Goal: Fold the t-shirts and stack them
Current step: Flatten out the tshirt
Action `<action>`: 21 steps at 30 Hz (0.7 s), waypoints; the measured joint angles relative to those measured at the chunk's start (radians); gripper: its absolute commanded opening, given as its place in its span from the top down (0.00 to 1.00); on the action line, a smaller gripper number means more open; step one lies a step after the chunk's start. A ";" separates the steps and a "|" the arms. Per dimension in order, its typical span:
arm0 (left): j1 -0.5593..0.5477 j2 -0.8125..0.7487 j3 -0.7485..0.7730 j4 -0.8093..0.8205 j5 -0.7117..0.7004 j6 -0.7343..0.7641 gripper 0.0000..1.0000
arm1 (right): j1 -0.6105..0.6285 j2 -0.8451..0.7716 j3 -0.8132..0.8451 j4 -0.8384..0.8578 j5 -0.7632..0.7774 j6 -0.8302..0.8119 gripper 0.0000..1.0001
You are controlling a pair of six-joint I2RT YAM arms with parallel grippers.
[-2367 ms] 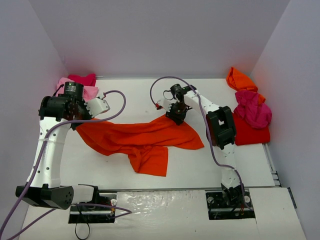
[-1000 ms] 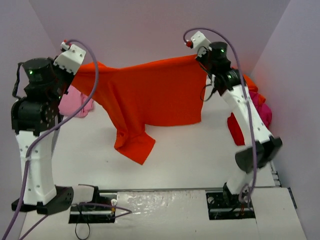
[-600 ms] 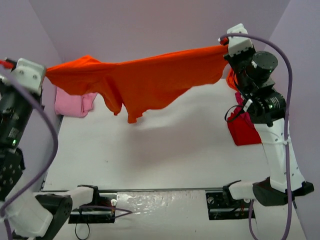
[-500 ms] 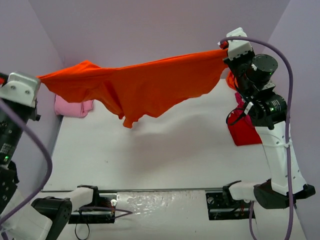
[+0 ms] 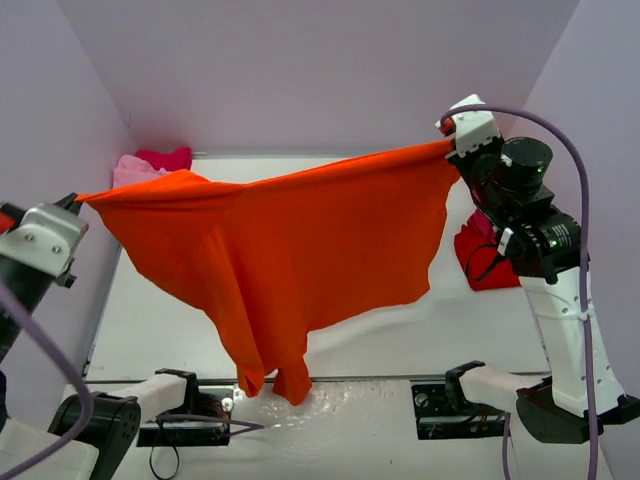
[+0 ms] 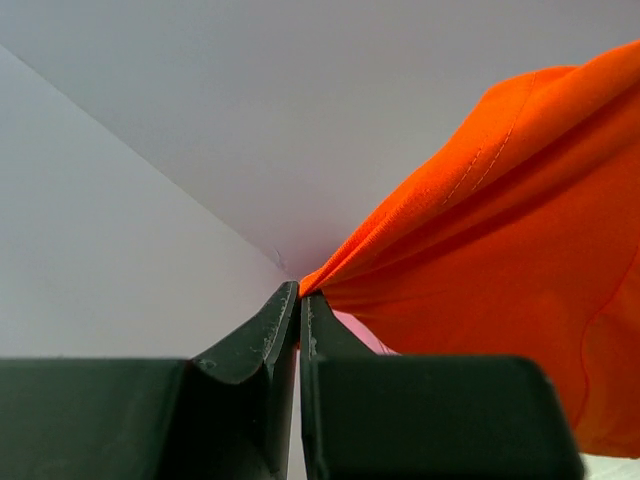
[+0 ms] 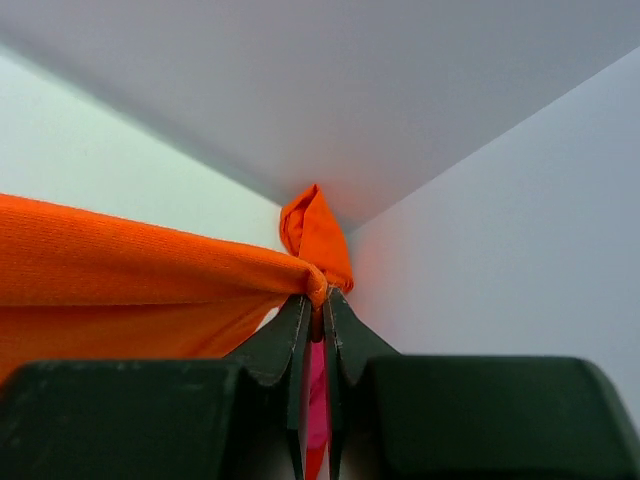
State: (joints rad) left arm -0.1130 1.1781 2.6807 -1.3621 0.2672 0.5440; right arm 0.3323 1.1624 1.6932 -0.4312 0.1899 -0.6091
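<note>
Orange-red tee (image 5: 290, 250) — corners between left fingers (image 6: 262, 340) and right fingers (image 7: 285, 335)

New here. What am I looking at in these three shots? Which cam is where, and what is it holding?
These are two robot arms bolted to the near edge of a white table. Each ends in a two-finger gripper.

The wide picture comes from a fixed camera above and behind the arms. The other two come from a camera on each wrist, looking along its own dark fingers.

The left gripper and right gripper are each pinched shut on a corner of one orange-red t-shirt. It is stretched in the air between them and sags low toward the near edge.

More shirts lie bunched on the table: a pink tee at back left and a red tee at right.
</note>
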 measured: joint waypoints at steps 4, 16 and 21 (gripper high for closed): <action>-0.037 0.063 -0.069 -0.006 -0.033 0.030 1.00 | -0.001 -0.001 -0.104 -0.018 0.035 -0.009 1.00; -0.058 0.556 -0.390 0.129 -0.093 0.192 1.00 | -0.010 0.561 -0.083 0.025 0.052 -0.041 1.00; -0.058 0.782 -0.518 0.289 -0.172 0.237 1.00 | -0.022 0.953 0.244 0.056 0.037 -0.052 1.00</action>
State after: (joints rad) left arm -0.1711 1.9601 2.1622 -1.0732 0.0947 0.7813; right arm 0.3101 2.1156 1.9377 -0.3756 0.2271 -0.6610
